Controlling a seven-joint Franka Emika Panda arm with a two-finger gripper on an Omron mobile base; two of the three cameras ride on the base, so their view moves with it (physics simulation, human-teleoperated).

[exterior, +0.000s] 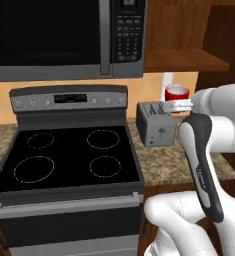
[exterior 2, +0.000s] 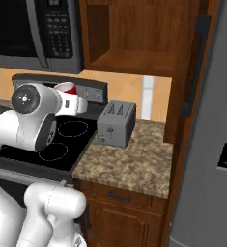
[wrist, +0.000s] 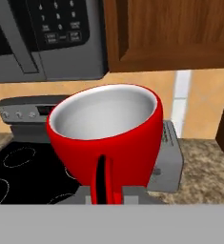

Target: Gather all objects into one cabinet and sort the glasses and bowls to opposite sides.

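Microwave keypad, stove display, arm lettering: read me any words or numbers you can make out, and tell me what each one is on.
None can be quoted.
Black microwave keypad: white key legends, too blurred to read.
Silver stove back panel's dark display: faint marks, unreadable.
White robot arm's dark forearm strip: small pale lettering, too small to read.
Grey toaster, red ceramic mug in the gripper, dark wooden wall cabinet: no text seen.

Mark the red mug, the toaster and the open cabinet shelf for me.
red mug [wrist: 127, 143]: hand view, on its outer red wall.
toaster [exterior 2: 116, 124]: right base view, on its grey side face.
cabinet shelf [exterior 2: 134, 62]: right base view, on the bare shelf board.
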